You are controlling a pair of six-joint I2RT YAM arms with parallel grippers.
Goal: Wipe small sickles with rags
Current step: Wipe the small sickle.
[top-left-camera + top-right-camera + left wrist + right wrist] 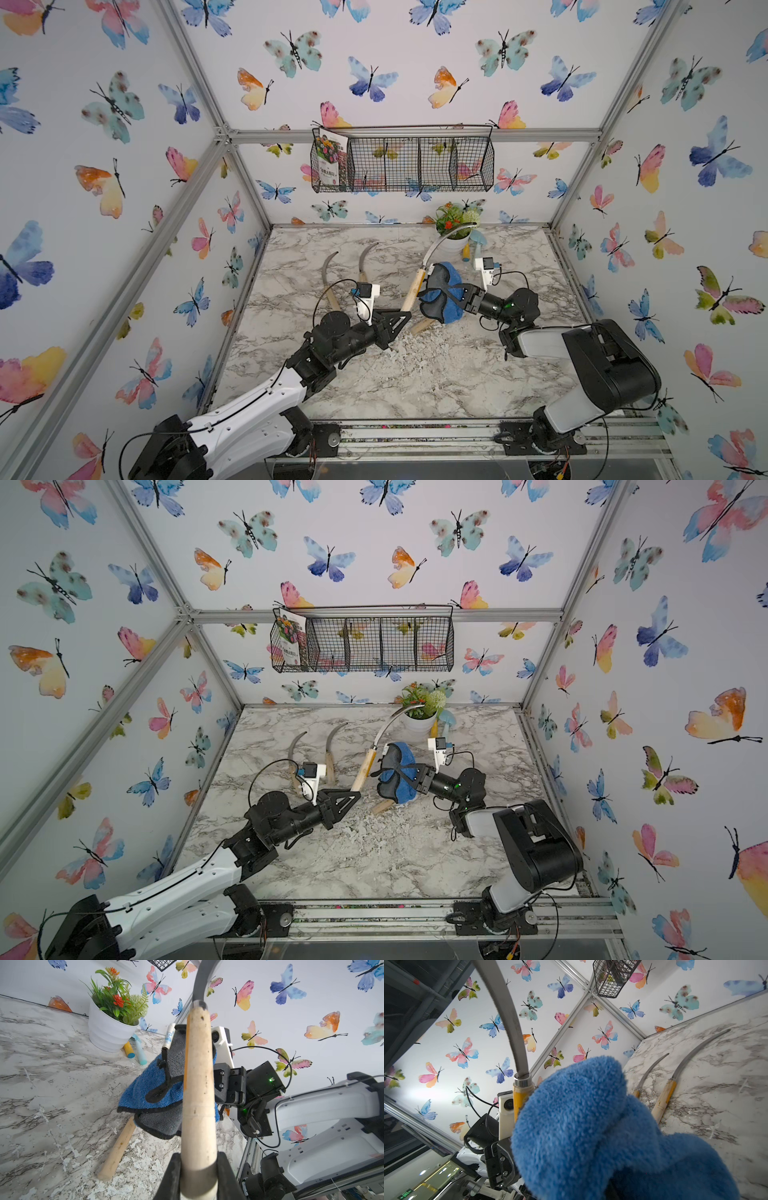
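One booklet in wire basket; left claw grips sickle, right claw grips rag

Print on flower packet illegible.

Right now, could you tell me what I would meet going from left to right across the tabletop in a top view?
left sickle → second sickle → held sickle, by its handle → rag → trowel

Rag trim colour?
Black binding edges the thick blue-and-grey terry rag; clearest in the left wrist view.
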